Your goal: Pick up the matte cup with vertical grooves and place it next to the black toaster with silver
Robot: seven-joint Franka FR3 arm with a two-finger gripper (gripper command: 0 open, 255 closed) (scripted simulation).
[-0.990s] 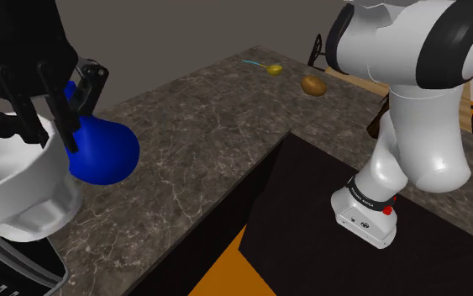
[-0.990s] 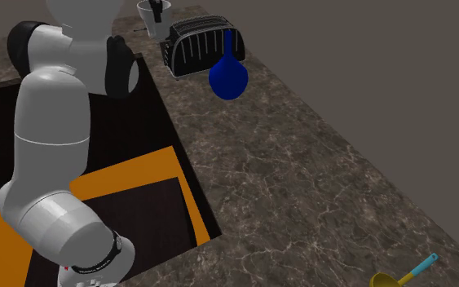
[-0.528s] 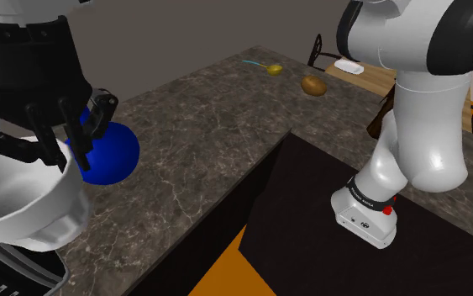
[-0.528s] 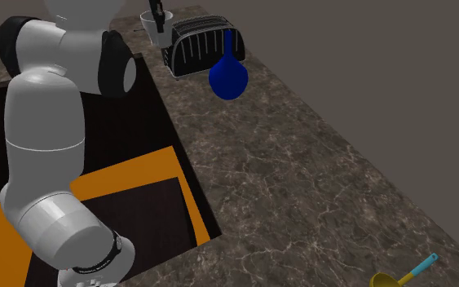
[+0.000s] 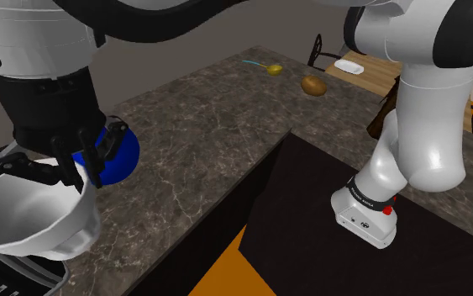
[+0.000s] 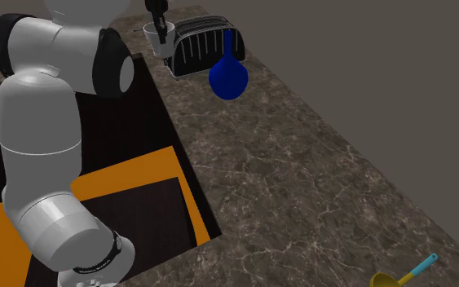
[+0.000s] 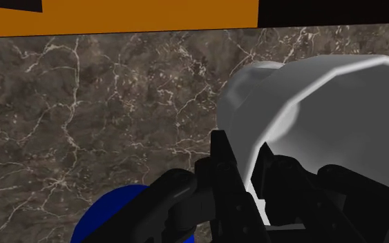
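The hand (image 5: 78,161) was clamped on the rim of the cup (image 5: 26,220), toaster (image 6: 196,45) right beside it, so I'd have eased straight down to the worktop (image 6: 301,163) below before letting go.

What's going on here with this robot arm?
A white Franka arm's end effector is shut on the rim of a white cup, one finger inside it. It holds the cup close beside the black toaster on the dark marbled counter, near a blue vase. The cup has not been released yet.
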